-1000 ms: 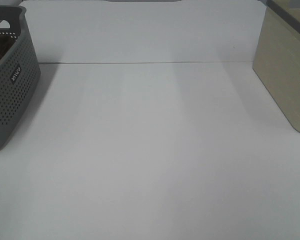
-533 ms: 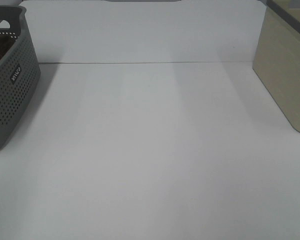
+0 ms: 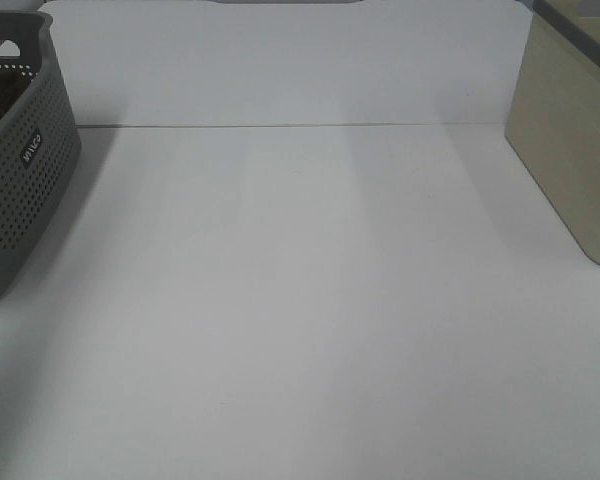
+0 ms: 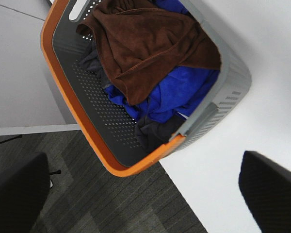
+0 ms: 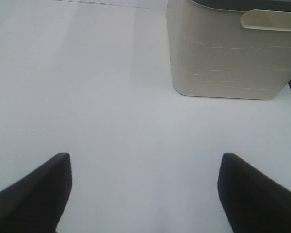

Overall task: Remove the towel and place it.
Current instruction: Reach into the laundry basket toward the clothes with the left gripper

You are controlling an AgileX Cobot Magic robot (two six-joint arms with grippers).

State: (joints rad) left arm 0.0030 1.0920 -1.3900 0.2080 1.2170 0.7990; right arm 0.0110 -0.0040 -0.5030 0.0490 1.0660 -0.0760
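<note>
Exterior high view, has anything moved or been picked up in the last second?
Nothing visibly changed there. The grey basket stays at the left edge and the beige bin at the right, and neither arm has come into that view. The left wrist view shows the towel lying in the basket on top of a blue cloth, not held.

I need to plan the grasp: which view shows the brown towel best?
Left wrist: the towel lies crumpled on top of blue cloths in the grey basket. Exterior high catches only the basket's corner; right wrist shows no towel.
</note>
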